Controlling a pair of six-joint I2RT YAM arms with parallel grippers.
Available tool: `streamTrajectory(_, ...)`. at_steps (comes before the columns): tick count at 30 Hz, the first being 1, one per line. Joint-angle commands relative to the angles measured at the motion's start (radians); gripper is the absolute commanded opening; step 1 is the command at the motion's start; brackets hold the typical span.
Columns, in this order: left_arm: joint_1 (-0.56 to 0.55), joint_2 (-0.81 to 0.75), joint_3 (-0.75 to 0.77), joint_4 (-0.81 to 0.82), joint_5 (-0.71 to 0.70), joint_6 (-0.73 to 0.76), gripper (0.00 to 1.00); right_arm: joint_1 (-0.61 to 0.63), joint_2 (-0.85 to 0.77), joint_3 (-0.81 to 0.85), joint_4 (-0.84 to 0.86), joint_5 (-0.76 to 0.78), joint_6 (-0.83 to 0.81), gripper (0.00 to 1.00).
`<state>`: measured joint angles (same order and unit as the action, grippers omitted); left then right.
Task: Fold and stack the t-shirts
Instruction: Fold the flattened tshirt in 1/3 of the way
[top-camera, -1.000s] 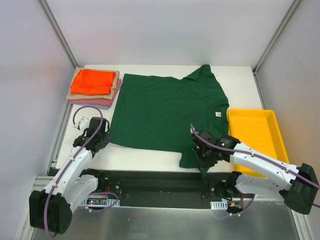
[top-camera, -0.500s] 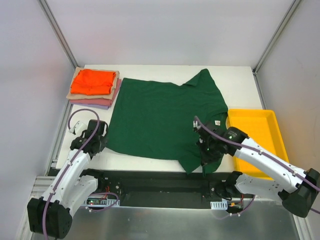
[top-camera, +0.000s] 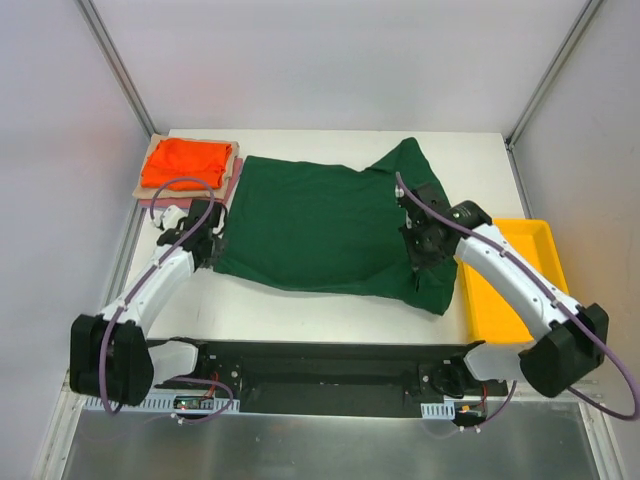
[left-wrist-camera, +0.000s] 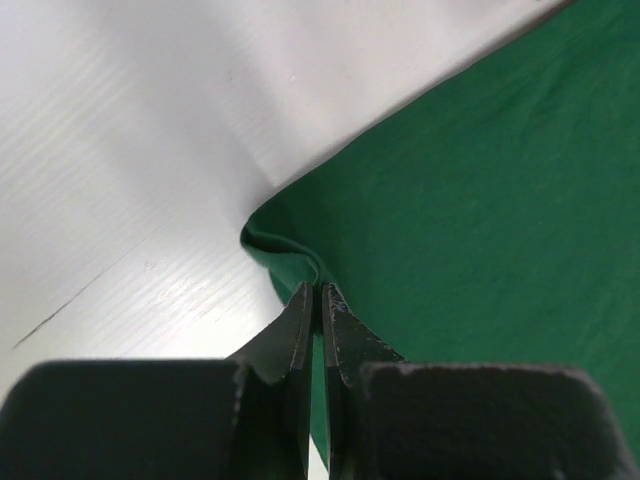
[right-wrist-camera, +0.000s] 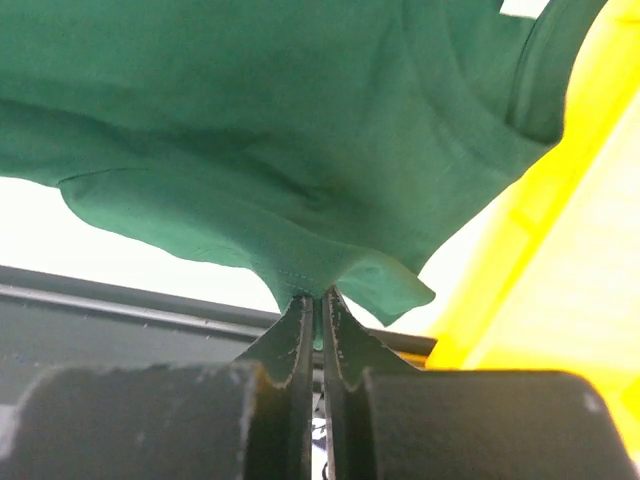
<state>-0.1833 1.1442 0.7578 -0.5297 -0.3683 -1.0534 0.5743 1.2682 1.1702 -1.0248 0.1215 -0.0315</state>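
The dark green short-sleeved cloth t-shirt (top-camera: 320, 225) looks light, limp and slightly clingy; I judge it will sag and drag wherever nothing holds it up; hems and corners are the sensible places to take it, pinched well in so the thin edge cannot slip out. It lies spread across the middle of the white table (top-camera: 330, 310), its right part bunched and raised toward 3 o'clock. The left gripper (left-wrist-camera: 320, 300) is clenched on a puckered corner of hem at the shirt's 9 o'clock edge, cloth nipped between the tips; the right gripper (right-wrist-camera: 320, 300) is likewise clenched on a fold of hem, cloth fanning out from its tips, just beside the yellow plastic tray (top-camera: 530, 245). The folded bright orange t-shirt (top-camera: 188, 162) sits at 10 o'clock, near the green one's far-left corner.
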Motion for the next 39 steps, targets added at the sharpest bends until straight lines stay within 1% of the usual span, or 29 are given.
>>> streamTrajectory(1, -0.001, 0.106, 0.116, 0.056, -0.056, 0.018, 0.00, -0.069, 0.088, 0.092, 0.054, 0.040, -0.114, 0.00)
streamTrajectory(4, 0.004, 0.195, 0.187, 0.074, -0.064, 0.035, 0.00, -0.129, 0.172, 0.140, 0.084, 0.012, -0.143, 0.00)
streamTrajectory(8, 0.011, 0.328, 0.285, 0.076, -0.055, 0.061, 0.00, -0.172, 0.275, 0.201, 0.101, 0.056, -0.162, 0.00)
streamTrajectory(12, 0.016, 0.468, 0.366, 0.074, -0.061, 0.066, 0.00, -0.218, 0.390, 0.265, 0.132, 0.047, -0.183, 0.04)
streamTrajectory(15, 0.028, 0.544, 0.422, 0.074, -0.058, 0.055, 0.00, -0.244, 0.494, 0.316, 0.198, 0.044, -0.218, 0.05)
streamTrajectory(16, 0.033, 0.563, 0.437, 0.074, -0.061, 0.055, 0.03, -0.252, 0.532, 0.339, 0.219, 0.055, -0.234, 0.06)
streamTrajectory(17, 0.036, 0.583, 0.451, 0.073, -0.058, 0.053, 0.12, -0.260, 0.566, 0.361, 0.236, 0.070, -0.246, 0.06)
streamTrajectory(18, 0.042, 0.595, 0.457, 0.074, -0.055, 0.053, 0.13, -0.267, 0.606, 0.388, 0.261, 0.084, -0.261, 0.08)
streamTrajectory(19, 0.047, 0.603, 0.466, 0.074, -0.052, 0.053, 0.19, -0.275, 0.644, 0.416, 0.273, 0.120, -0.263, 0.12)
streamTrajectory(20, 0.051, 0.608, 0.471, 0.073, -0.044, 0.059, 0.27, -0.278, 0.678, 0.457, 0.267, 0.168, -0.263, 0.20)
streamTrajectory(21, 0.053, 0.605, 0.475, 0.074, -0.040, 0.065, 0.40, -0.281, 0.712, 0.512, 0.261, 0.211, -0.262, 0.41)
streamTrajectory(22, 0.053, 0.592, 0.474, 0.073, -0.041, 0.069, 0.58, -0.284, 0.738, 0.544, 0.250, 0.269, -0.246, 0.56)
streamTrajectory(23, 0.053, 0.572, 0.471, 0.074, -0.040, 0.075, 0.70, -0.283, 0.750, 0.580, 0.233, 0.305, -0.236, 0.60)
streamTrajectory(24, 0.053, 0.550, 0.463, 0.074, -0.040, 0.078, 0.81, -0.281, 0.744, 0.592, 0.220, 0.320, -0.217, 0.62)
streamTrajectory(26, 0.053, 0.494, 0.446, 0.074, -0.029, 0.105, 0.98, -0.281, 0.688, 0.556, 0.213, 0.311, -0.161, 0.71)
streamTrajectory(27, 0.051, 0.462, 0.433, 0.074, -0.017, 0.121, 0.99, -0.280, 0.636, 0.510, 0.222, 0.279, -0.118, 0.77)
streamTrajectory(29, 0.053, 0.398, 0.393, 0.077, 0.018, 0.128, 0.99, -0.280, 0.512, 0.337, 0.309, 0.151, -0.049, 0.94)
streamTrajectory(30, 0.050, 0.367, 0.373, 0.086, 0.049, 0.138, 0.99, -0.283, 0.452, 0.253, 0.359, 0.056, -0.010, 0.96)
streamTrajectory(33, 0.051, 0.299, 0.313, 0.128, 0.172, 0.202, 0.99, -0.281, 0.298, -0.014, 0.566, -0.269, 0.112, 0.96)
streamTrajectory(35, 0.050, 0.278, 0.263, 0.193, 0.274, 0.234, 0.99, -0.280, 0.272, -0.121, 0.679, -0.453, 0.188, 0.96)
streamTrajectory(36, 0.048, 0.275, 0.238, 0.224, 0.329, 0.243, 0.99, -0.280, 0.278, -0.151, 0.709, -0.500, 0.220, 0.96)
streamTrajectory(37, 0.047, 0.278, 0.212, 0.262, 0.391, 0.256, 0.99, -0.272, 0.292, -0.164, 0.721, -0.514, 0.246, 0.96)
streamTrajectory(39, 0.044, 0.308, 0.192, 0.295, 0.469, 0.259, 0.99, -0.261, 0.331, -0.161, 0.729, -0.508, 0.249, 0.96)
